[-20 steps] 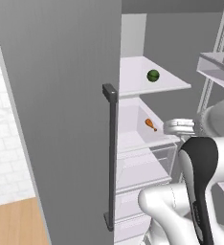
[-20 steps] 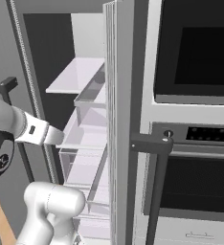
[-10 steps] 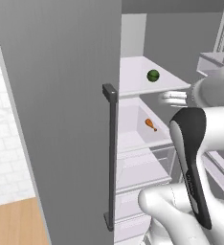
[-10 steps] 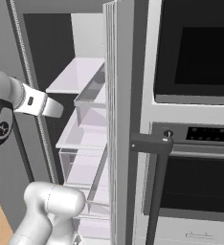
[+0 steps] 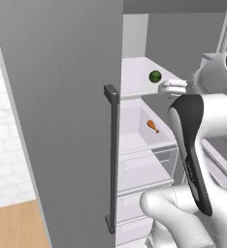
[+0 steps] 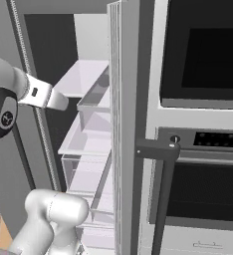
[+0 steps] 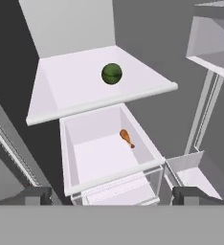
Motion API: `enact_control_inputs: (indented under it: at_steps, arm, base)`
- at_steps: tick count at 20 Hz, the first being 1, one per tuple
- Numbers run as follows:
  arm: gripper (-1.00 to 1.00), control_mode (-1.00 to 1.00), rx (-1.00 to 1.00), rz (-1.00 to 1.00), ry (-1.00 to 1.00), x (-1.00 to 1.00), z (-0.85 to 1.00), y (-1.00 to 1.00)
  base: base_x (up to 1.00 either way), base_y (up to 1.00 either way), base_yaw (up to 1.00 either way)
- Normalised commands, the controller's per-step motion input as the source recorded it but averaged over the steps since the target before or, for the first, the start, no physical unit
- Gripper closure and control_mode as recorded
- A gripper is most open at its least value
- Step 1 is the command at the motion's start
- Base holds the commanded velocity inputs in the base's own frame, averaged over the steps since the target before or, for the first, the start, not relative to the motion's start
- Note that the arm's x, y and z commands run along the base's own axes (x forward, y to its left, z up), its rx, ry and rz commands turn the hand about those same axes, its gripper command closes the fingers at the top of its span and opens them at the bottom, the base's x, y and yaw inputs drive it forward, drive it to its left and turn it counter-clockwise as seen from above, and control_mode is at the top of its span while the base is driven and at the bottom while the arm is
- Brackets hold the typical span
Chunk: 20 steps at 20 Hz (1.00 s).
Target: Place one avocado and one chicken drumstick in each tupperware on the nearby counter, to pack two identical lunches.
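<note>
From the left base view, the fridge stands open: a dark green avocado [image 5: 155, 76] sits on the upper shelf [image 5: 135, 80], an orange chicken drumstick [image 5: 153, 126] lies in the drawer [image 5: 144, 138] below, and the arm reaches toward the shelf. The right base view shows the forearm entering beside the fridge door [image 6: 126, 124]. In the hand view the fingers [image 7: 37, 195] stand spread wide, holding nothing, with the avocado [image 7: 111, 73] ahead. Fetching looks barely begun; next, advance and straddle the avocado.
</note>
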Motion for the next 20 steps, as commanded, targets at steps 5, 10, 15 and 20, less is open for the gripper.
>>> enact_control_inputs:
  at_steps: [5, 10, 15, 20]
  arm:
    - [-1.0, -1.0, 0.0, -0.12, -0.01, 0.33, -0.07, -0.29]
    - [-1.0, -1.0, 0.0, -0.04, 0.01, 0.77, -0.05, -0.13]
    - [-1.0, -1.0, 0.0, -0.01, 0.03, 0.71, -0.03, -0.02]
    - [-1.0, -1.0, 0.0, 0.0, 0.0, 0.49, -0.03, -0.08]
  base:
    - [0.0, 0.0, 0.0]
    - [0.0, 0.0, 0.0]
    - [0.0, 0.0, 0.0]
    - [0.0, 0.0, 0.0]
